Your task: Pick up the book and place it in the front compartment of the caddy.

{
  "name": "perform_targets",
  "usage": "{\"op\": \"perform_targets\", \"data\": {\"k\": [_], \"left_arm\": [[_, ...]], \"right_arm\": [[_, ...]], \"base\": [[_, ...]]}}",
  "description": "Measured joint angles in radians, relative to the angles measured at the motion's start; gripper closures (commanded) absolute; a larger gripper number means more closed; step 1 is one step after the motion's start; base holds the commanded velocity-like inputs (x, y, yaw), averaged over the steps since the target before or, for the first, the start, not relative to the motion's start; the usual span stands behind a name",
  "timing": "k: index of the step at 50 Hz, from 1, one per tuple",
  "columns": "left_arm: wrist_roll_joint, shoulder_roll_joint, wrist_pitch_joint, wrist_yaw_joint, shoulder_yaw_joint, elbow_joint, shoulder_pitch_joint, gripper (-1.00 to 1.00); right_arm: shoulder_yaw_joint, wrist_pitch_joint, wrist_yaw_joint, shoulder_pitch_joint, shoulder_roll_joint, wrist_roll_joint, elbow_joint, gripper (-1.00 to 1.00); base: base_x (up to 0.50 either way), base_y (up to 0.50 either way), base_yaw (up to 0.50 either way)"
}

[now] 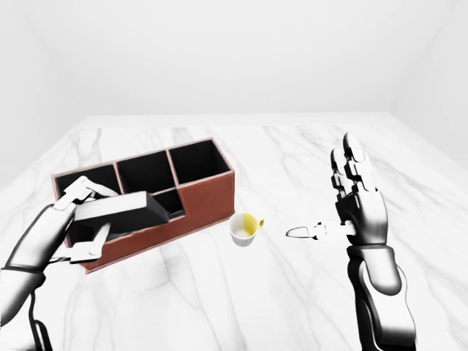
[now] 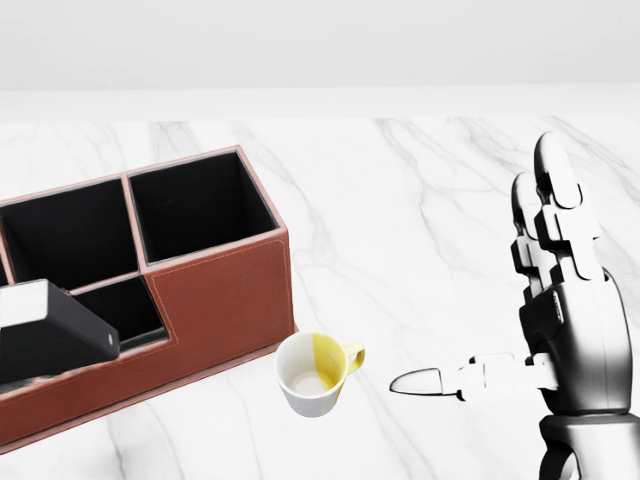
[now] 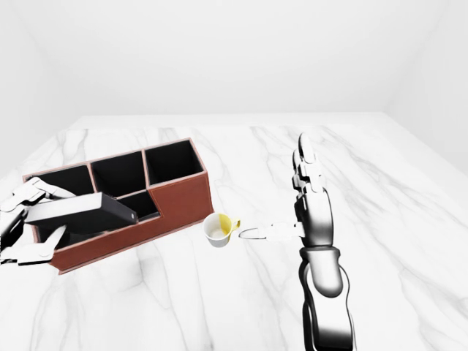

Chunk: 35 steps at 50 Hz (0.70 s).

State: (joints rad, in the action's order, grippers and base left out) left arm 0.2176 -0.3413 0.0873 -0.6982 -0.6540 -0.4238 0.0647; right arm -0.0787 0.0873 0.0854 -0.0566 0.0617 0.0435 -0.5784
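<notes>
1. The left robot hand [image 1: 80,223], jointed white and grey plates, is clamped round a flat dark book with a pale edge [image 1: 121,212]; its fingers lie over the top of the book and under it. The head view cuts this hand off at its left border, showing only the book's end.
2. The book is held level, just over the low long compartment of the reddish-brown leather-look caddy with black lining [image 1: 208,201]. Whether it touches the rim cannot be told.
3. The caddy is a stitched rectangular box on the white grey-veined marble tabletop [image 1: 292,153], with three deeper square compartments along its upper side in the left-eye view. The book hides much of the low compartment.
4. Right of the caddy, near its corner, a small white cup with a yellow side and handle [image 2: 312,375] stands upright.
5. The right robot hand [image 1: 358,208] is glossy, upright and spread open, holding nothing, well right of the cup.
</notes>
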Motion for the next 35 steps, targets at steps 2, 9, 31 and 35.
{"op": "perform_targets", "data": {"k": [2,9,31,35], "left_arm": [[-0.015,-0.019,0.000,0.000,0.003,-0.008,-0.025,0.95],[-0.078,-0.084,0.000,0.000,0.023,-0.017,-0.115,0.95],[-0.185,-0.234,0.000,0.000,0.104,0.056,-0.337,0.95],[-0.196,-0.266,0.000,0.000,0.105,0.075,-0.365,0.95]], "right_arm": [[-0.001,0.000,0.000,-0.001,0.000,0.000,-0.004,-0.99],[-0.003,0.000,0.000,-0.003,0.000,0.000,-0.009,-0.99],[-0.013,0.000,0.003,-0.015,0.002,0.001,-0.011,-0.99],[-0.013,0.000,0.003,-0.014,0.002,0.002,-0.011,-0.98]], "base": [[0.00,0.00,0.00],[0.00,0.00,0.00],[0.00,0.00,0.00],[0.00,0.00,0.00]]}}
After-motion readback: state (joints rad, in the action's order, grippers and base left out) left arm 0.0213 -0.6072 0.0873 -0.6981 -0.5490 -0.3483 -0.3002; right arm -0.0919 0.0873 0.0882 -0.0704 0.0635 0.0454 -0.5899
